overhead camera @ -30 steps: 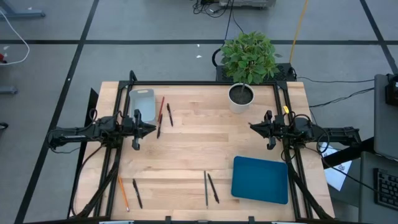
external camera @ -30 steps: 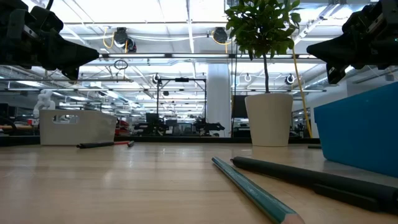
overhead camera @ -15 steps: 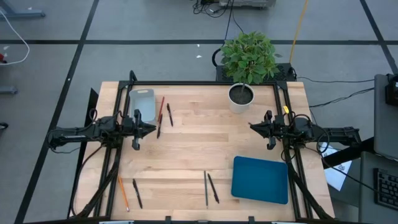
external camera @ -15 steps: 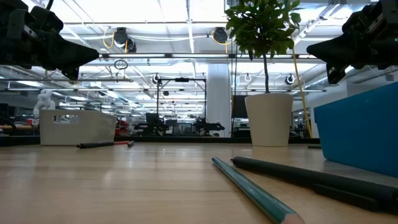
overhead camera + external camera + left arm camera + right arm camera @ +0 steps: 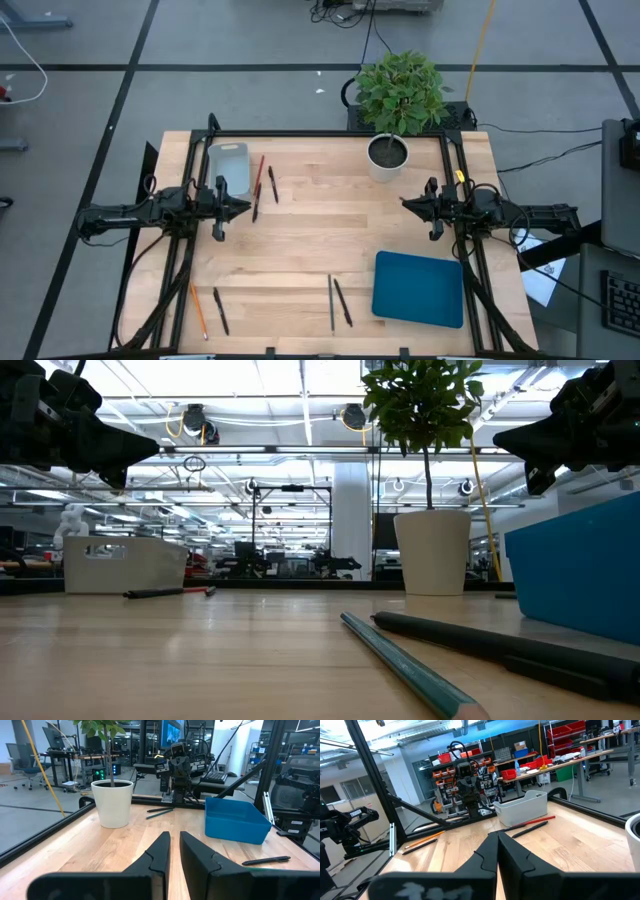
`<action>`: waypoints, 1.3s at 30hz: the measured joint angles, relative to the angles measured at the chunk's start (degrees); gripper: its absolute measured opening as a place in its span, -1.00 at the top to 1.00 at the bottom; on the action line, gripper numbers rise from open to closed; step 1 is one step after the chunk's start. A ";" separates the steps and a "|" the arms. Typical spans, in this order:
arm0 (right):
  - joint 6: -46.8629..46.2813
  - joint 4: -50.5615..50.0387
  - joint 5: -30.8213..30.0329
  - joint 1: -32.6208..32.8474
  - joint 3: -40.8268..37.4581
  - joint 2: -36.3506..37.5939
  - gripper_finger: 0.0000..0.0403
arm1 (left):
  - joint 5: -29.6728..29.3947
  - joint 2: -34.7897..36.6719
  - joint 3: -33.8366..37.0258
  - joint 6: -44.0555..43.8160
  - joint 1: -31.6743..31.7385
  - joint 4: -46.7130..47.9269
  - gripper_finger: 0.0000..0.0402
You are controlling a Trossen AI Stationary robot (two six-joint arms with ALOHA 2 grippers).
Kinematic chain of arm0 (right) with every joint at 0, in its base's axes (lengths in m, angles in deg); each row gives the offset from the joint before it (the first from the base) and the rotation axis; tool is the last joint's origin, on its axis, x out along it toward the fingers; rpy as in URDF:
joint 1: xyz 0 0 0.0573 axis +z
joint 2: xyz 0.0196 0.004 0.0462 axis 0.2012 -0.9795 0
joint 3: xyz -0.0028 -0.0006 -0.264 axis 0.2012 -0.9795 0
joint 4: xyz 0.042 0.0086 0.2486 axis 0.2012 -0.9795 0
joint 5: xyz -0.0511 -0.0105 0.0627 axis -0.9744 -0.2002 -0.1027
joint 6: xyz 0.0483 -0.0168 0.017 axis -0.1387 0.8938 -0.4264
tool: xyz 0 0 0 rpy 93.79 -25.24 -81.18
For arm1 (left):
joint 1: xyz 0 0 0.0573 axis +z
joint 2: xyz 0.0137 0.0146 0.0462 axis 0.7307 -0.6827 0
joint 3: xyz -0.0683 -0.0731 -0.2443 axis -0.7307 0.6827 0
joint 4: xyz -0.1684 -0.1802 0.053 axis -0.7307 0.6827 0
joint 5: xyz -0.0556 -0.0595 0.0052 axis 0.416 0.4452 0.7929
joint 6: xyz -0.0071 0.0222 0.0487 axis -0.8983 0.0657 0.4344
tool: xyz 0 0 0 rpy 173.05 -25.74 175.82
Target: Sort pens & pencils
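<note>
Pens and pencils lie flat on the wooden table in four groups, one of them under my right gripper. A red pencil (image 5: 259, 175) and two black pens (image 5: 272, 184) lie beside the grey tray (image 5: 229, 166). An orange pencil (image 5: 198, 310) and a black pen (image 5: 220, 311) are at the near left. A green pencil (image 5: 330, 302) and a black pen (image 5: 343, 302) lie left of the blue tray (image 5: 419, 289). My left gripper (image 5: 246, 207) hovers level at the left, a narrow gap between its fingers (image 5: 161, 851), nothing in it. My right gripper (image 5: 404, 203) hovers level at the right, shut and empty (image 5: 498, 836).
A white pot (image 5: 387, 156) with a leafy plant stands at the far edge, right of centre. Black frame rails run along the table's left, right and far sides. The middle of the table between the two grippers is bare wood.
</note>
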 joint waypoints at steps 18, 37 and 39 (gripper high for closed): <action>0.98 3.38 -1.49 -0.04 0.00 0.01 1.00 | -0.02 -0.02 0.00 0.02 0.00 0.00 0.77; 3.46 18.45 0.11 0.07 16.21 -20.36 1.00 | -0.02 -0.02 0.00 0.00 0.00 -0.01 0.77; 4.27 12.31 0.16 0.09 19.16 -24.44 1.00 | -0.02 -0.02 -0.01 0.02 -0.01 -0.01 0.77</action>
